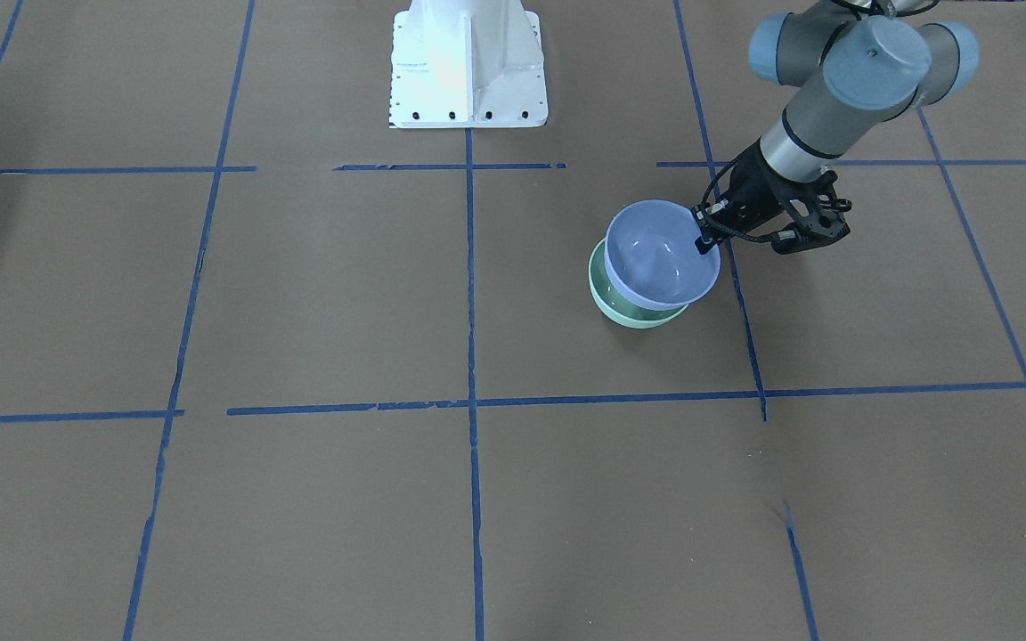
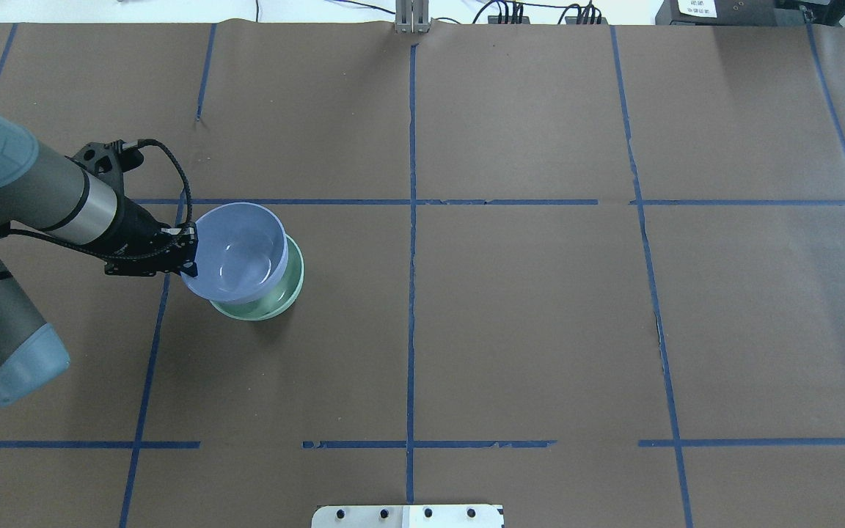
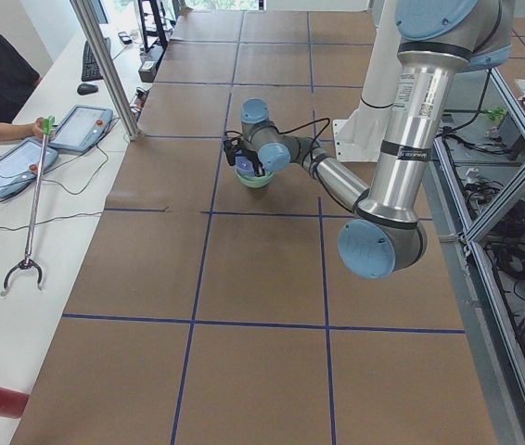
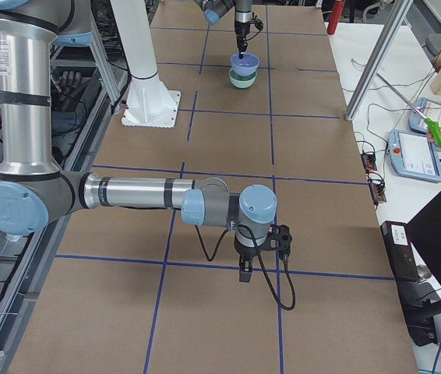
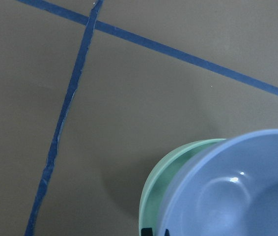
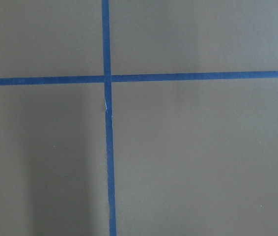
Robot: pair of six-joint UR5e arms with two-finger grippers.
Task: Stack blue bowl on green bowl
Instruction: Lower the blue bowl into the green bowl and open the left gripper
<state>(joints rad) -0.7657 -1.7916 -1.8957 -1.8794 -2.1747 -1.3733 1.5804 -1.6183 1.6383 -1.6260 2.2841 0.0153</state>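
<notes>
brown table [image 2: 540, 330]; left tool [image 2: 189, 259] grips blue bowl [image 2: 240, 253] above green bowl [image 2: 270, 309]

**Operator:** How much of the green bowl [image 2: 284, 296] do I get?

**Observer:** From overhead you see only a crescent of its rim; the blue bowl [image 2: 238, 253] covers the rest. In your left wrist view the edge cuts the blue bowl off at right and bottom.

**Operator:** And the right gripper [image 4: 245, 273]?

**Observer:** You find it only in the exterior right view, where its jaws stand open. In the exterior left view both bowls are tiny, partly behind the left gripper [image 2: 188, 262].
</notes>
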